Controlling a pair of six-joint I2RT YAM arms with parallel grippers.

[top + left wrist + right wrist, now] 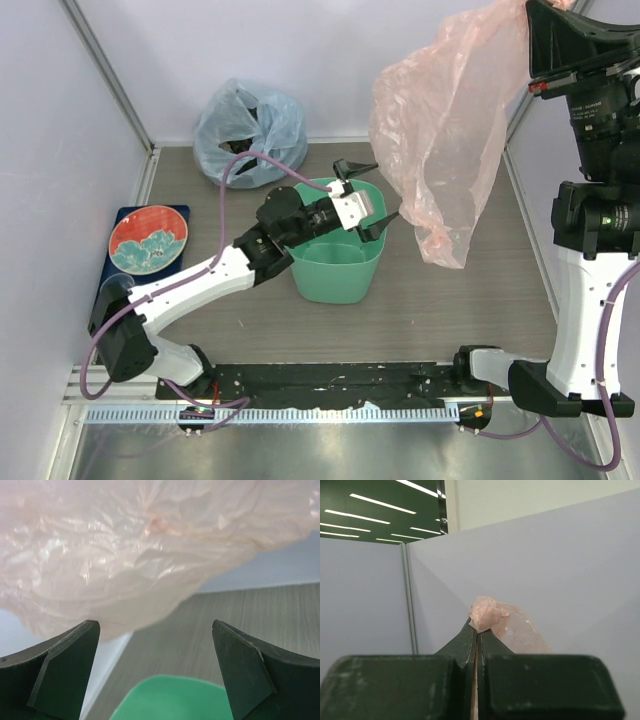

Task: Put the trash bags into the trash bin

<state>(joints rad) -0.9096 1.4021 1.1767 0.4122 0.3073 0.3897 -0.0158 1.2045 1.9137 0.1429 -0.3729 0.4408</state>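
The pale-pink trash bag [440, 130] hangs high in the air at the right, its bottom end just right of the mint-green trash bin [335, 270]. My right gripper [532, 12] is shut on the bag's bunched top; in the right wrist view the jaws [476, 630] pinch the crumpled pink plastic [492, 615]. My left gripper [385, 190] is open and empty above the bin's right rim, next to the bag's left side. In the left wrist view the gripper [154, 623] stands wide open, the bag [140, 545] fills the top and the bin [170, 700] shows below.
A bulging pale-blue bag [250, 130] sits at the back wall behind the bin. A red patterned plate [148, 240] lies on a dark blue board [180, 215] at the left. Walls close in the left, back and right sides.
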